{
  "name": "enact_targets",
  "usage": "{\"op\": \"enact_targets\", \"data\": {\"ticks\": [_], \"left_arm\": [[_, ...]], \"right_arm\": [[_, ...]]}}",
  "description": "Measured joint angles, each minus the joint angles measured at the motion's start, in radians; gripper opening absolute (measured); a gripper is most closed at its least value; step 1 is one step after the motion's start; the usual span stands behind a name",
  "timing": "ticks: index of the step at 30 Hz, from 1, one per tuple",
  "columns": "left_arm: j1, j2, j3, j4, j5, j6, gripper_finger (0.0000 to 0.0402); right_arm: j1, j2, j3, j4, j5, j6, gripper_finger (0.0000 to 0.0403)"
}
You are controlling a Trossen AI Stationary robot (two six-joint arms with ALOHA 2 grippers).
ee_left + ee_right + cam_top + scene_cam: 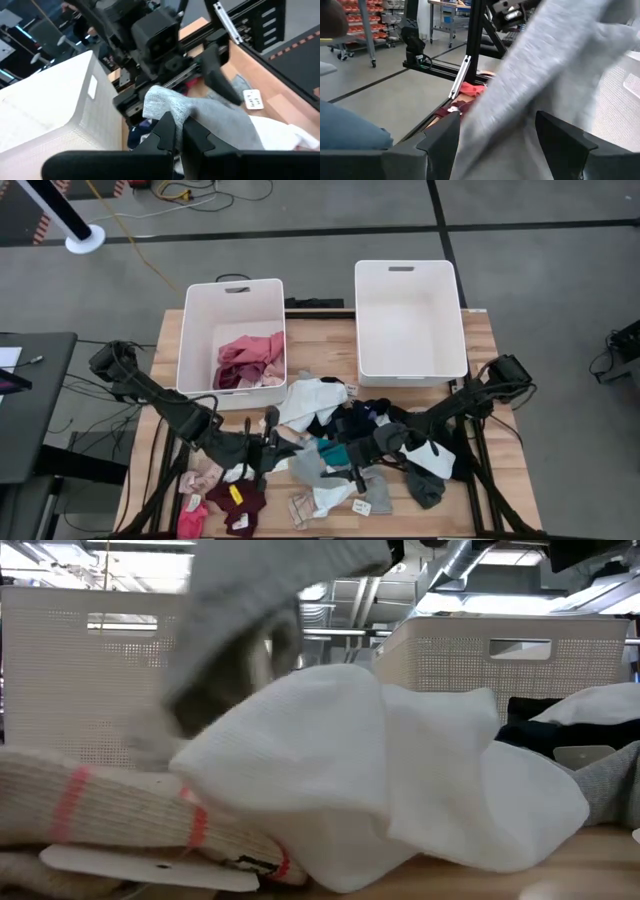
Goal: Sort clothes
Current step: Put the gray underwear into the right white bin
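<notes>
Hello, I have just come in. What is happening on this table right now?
Two robot arms are sorting a pile of clothes on a wooden table. The left end effector is shut on a grey sock at the middle of the pile. The right end effector stands open with that grey fabric between its fingers, so it looks like a handover. Behind the pile stand two white bins: the left bin holds pink garments, and the right bin shows nothing inside.

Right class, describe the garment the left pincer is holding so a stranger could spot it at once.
Start at the white bin holding pink clothes. Go to the clothes pile on the table in front of it. There the left pincer is shut on a grey sock, the only piece lifted off the pile.
</notes>
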Motion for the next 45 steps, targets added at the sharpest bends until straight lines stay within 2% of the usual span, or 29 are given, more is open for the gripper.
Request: {"op": "enact_targets", "data": {"ticks": [7, 13, 20, 28, 30, 34, 40, 45], "left_arm": [[0.023, 0.000, 0.000, 0.064, 0.000, 0.037, 0.0003], [0.024, 0.000, 0.000, 0.158, 0.001, 0.112, 0.0003], [0.024, 0.000, 0.000, 0.190, 0.002, 0.128, 0.0005], [0.024, 0.000, 0.000, 0.190, 0.002, 0.126, 0.0006], [0.024, 0.001, 0.000, 0.189, 0.002, 0.125, 0.0007], [0.024, 0.000, 0.000, 0.175, -0.003, 0.126, 0.0012], [-0.011, 0.000, 0.000, 0.146, -0.035, 0.124, 0.0071], [-0.074, 0.001, 0.000, 0.097, -0.188, 0.122, 0.0144]], "right_arm": [[-0.004, 0.000, 0.004, -0.005, 0.000, 0.049, 0.0273], [-0.033, 0.000, 0.004, -0.004, 0.002, 0.089, 0.0245], [-0.042, 0.000, 0.005, 0.005, 0.012, 0.076, 0.0162], [-0.025, 0.000, 0.005, 0.036, 0.015, -0.008, 0.0023], [-0.018, 0.000, 0.005, 0.038, 0.015, -0.037, 0.0009], [-0.005, 0.001, 0.024, 0.037, 0.016, -0.059, 0.0008], [0.025, 0.001, 0.077, -0.001, 0.055, -0.152, 0.0002], [0.032, 0.001, 0.152, -0.108, 0.056, -0.202, 0.0001]]}}
